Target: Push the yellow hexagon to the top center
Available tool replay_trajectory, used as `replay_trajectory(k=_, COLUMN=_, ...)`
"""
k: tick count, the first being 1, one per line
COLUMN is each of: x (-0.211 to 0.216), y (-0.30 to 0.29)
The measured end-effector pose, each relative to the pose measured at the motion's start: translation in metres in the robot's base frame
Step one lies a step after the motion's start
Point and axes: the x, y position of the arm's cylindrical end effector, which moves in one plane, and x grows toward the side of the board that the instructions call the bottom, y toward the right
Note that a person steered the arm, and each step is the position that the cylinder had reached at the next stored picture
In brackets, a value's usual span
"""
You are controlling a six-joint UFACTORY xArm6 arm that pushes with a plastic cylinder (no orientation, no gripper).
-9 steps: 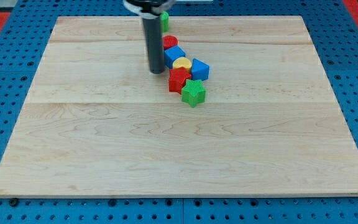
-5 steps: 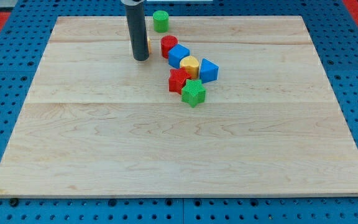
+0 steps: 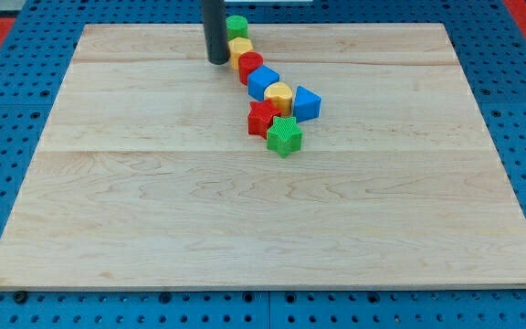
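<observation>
The yellow hexagon (image 3: 239, 47) lies near the view's top centre, between a green cylinder (image 3: 236, 26) above it and a red cylinder (image 3: 250, 66) below it. My tip (image 3: 217, 61) is just to the left of the hexagon and a little lower, close to it or touching it. The rod rises out of the view's top.
A chain of blocks runs down to the right from the red cylinder: a blue block (image 3: 263, 82), a yellow heart-like block (image 3: 279, 95) and a blue triangular block (image 3: 306, 102). A red star (image 3: 263, 118) and a green star (image 3: 284, 136) lie below them. The wooden board (image 3: 153, 210) sits on a blue pegboard.
My tip has moved left, then up towards the view's top. The yellow hexagon, mostly hidden by the rod before, now shows up and to the right. The blue and yellow blocks shifted slightly right.
</observation>
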Motion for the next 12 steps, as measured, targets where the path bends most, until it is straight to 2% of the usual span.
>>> replay_trajectory(k=4, x=0.017, y=0.069)
replay_trajectory(k=7, x=-0.017, y=0.074)
replay_trajectory(k=9, x=-0.023, y=0.115)
replay_trajectory(k=12, x=-0.038, y=0.087)
